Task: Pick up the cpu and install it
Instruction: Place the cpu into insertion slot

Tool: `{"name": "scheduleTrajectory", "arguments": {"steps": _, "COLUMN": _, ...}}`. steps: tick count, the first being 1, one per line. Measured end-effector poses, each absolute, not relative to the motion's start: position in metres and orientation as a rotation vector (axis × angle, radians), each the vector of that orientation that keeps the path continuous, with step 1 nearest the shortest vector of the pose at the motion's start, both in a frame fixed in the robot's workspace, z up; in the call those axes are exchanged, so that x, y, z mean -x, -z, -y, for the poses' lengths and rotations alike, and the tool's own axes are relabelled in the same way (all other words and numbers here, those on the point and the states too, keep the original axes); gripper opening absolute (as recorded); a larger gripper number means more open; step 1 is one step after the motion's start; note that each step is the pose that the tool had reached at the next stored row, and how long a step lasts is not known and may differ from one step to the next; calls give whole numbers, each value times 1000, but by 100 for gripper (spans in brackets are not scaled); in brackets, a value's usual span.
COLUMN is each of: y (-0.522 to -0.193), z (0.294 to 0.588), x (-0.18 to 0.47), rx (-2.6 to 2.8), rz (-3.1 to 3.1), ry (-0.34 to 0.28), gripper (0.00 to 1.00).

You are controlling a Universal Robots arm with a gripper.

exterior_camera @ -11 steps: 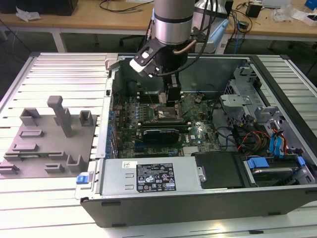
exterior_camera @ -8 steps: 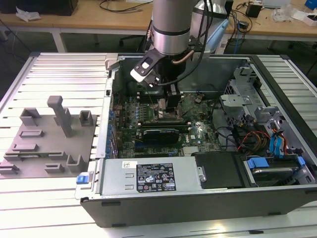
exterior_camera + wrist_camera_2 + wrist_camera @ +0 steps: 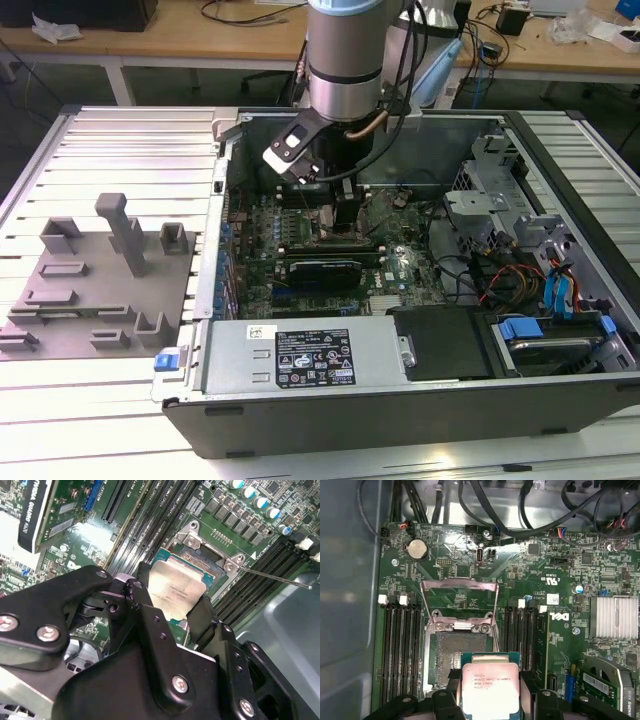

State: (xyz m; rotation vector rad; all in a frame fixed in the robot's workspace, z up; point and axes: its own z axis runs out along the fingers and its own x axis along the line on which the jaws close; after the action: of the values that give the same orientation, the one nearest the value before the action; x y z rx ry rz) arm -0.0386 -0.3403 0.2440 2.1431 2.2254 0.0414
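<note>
The jaws are clamped on the cpu (image 3: pixel 490 692), one black finger (image 3: pixel 136 591) on each of two opposite edges, so the gripper (image 3: pixel 171 596) holds the chip flat with its silvery top facing up. The chip hangs over one edge of the open socket (image 3: pixel 447 655), covering part of it. Whether it touches the socket cannot be told. The socket's grey contact field is bare beside the chip, and its hinged metal frame (image 3: pixel 460 581) is swung up and back. Rows of black memory slots (image 3: pixel 400 650) run along both sides of the socket on the green motherboard (image 3: pixel 520 560), and a round coin battery (image 3: pixel 417 550) sits further out.

In the exterior view the arm (image 3: pixel 345 60) reaches down into the open computer case (image 3: pixel 400 425), over the far middle part of the board. A graphics card (image 3: pixel 325 272) lies just nearer than the gripper, and a labelled metal box (image 3: pixel 310 360) runs along the near wall. To the exterior view's left, right beside the case, grey plastic blocks (image 3: pixel 110 280) stand on the slatted table (image 3: pixel 120 150).
</note>
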Motion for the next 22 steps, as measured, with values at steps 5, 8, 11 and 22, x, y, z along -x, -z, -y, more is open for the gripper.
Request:
{"name": "scheduleTrajectory", "arguments": {"steps": 5, "y": -240, "z": 339, "x": 39, "rx": -2165, "rz": -2204, "ry": -40, "gripper": 55}}
{"name": "scheduleTrajectory", "arguments": {"steps": 8, "y": -238, "z": 336, "x": 39, "rx": -2176, "rz": -2193, "ry": -40, "gripper": 55}}
{"name": "scheduleTrajectory", "arguments": {"steps": 11, "y": -237, "z": 335, "x": 38, "rx": -2179, "rz": -2189, "ry": -40, "gripper": 55}}
{"name": "scheduleTrajectory", "arguments": {"steps": 22, "y": -222, "z": 321, "x": 37, "rx": -2180, "rz": -2188, "ry": -40, "gripper": 55}}
